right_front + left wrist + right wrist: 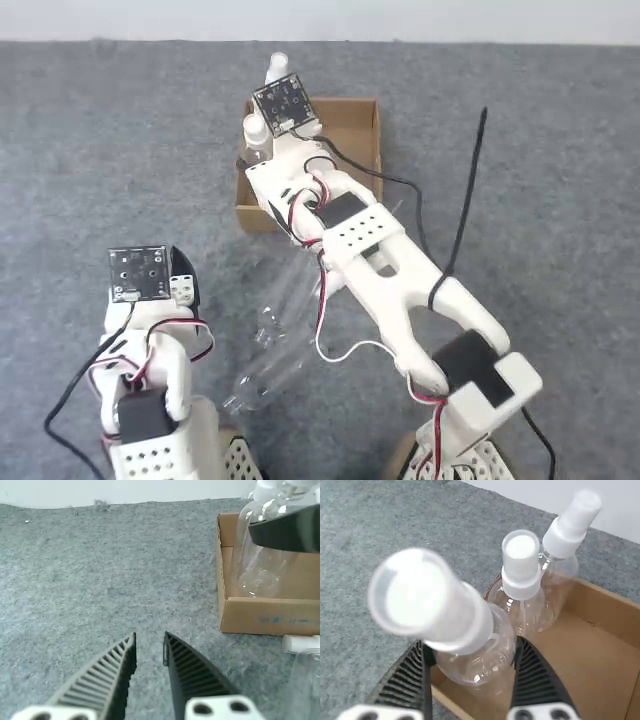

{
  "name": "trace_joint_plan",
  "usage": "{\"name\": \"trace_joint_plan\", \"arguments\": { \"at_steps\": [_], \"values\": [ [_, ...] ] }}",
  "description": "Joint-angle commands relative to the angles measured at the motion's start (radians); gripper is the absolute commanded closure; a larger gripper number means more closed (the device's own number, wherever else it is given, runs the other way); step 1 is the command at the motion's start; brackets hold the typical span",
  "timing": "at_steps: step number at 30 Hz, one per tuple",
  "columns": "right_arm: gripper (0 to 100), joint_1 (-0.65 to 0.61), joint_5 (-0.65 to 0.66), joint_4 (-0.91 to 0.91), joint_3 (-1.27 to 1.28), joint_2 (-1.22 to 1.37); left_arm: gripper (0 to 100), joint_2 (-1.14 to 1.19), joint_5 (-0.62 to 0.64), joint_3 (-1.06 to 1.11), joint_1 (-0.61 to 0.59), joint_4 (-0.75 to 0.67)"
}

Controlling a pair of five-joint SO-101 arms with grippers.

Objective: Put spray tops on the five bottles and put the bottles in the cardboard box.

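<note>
Above the cardboard box (352, 125), its 9 o'clock side: my right gripper (470, 647) clenched on a capped bottle (427, 597), long axis upright, box floor straight below. Two standing bottles (522, 570) crowd 12 o'clock. Left gripper (149, 641) parted, empty, off at 7 o'clock.

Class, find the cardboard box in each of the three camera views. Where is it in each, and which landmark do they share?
High view: cardboard box upper centre, partly under the right arm.
Left wrist view: box ahead of the open left gripper, off to one side, outer wall facing the camera.
Right wrist view: box beneath the bottle clamped in the right gripper.
Shared landmark: white-topped bottles at the box.
</note>
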Motion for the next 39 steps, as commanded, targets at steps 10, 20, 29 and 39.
{"name": "trace_joint_plan", "arguments": {
  "at_steps": [10, 20, 29, 39],
  "values": [
    [99.2, 0.012, -0.046, -0.124, -0.071, 0.087, 91, -0.012, 0.002, -0.01, -0.006, -0.032],
    [99.1, 0.012, -0.046, -0.131, -0.077, 0.137, 91, -0.012, 0.002, -0.01, -0.006, -0.029],
    [98.8, 0.007, -0.038, -0.153, -0.092, 0.186, 91, -0.012, 0.002, -0.01, -0.006, -0.029],
    [92.2, 0.007, -0.038, -0.148, -0.091, 0.191, 91, -0.012, 0.002, -0.01, -0.006, -0.029]
  ]
}}
